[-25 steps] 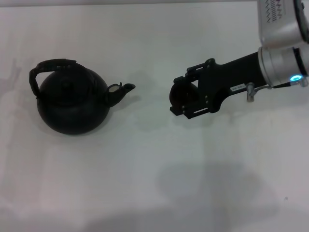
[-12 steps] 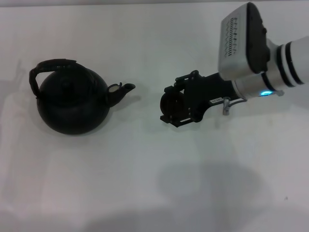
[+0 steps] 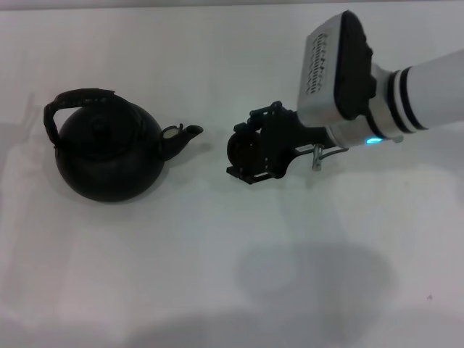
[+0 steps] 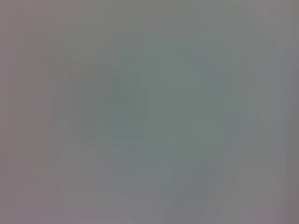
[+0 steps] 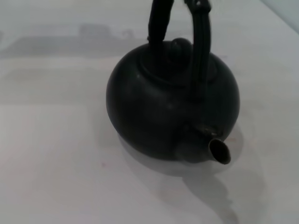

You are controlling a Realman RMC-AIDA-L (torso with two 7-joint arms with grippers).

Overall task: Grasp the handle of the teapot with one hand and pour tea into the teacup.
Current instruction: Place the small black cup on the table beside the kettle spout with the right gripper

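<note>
Two dark things to track on the white table. Nothing to report of the left arm: absent from the head view, and only blank grey in its wrist view, so no telling where it is parked.

Far left, then, to the teapot: stands upright on the table, untouched, spout pointing right toward the right gripper. Seen again close in the right wrist view as the teapot, with spout aimed at the lens. Over its top arches the handle, raised off the body and free to be grasped, probably from the left side, where nothing is yet in reach.

Just right of the spout, apart from it, comes the right gripper, hanging low over the table. Looks closed around a small round dark form, taken to be the cup; cannot confirm contact on both sides. Cannot tell either whether the cup rests on the table or hangs just above it. Likely carried here so as to sit below the spout's mouth when the pot tips.

Farther right, the arm slants in from the table's edge.

Judged early in the task: cup placement in hand, handle not yet gripped, nothing poured. Next calls for setting the cup down near the spout.
</note>
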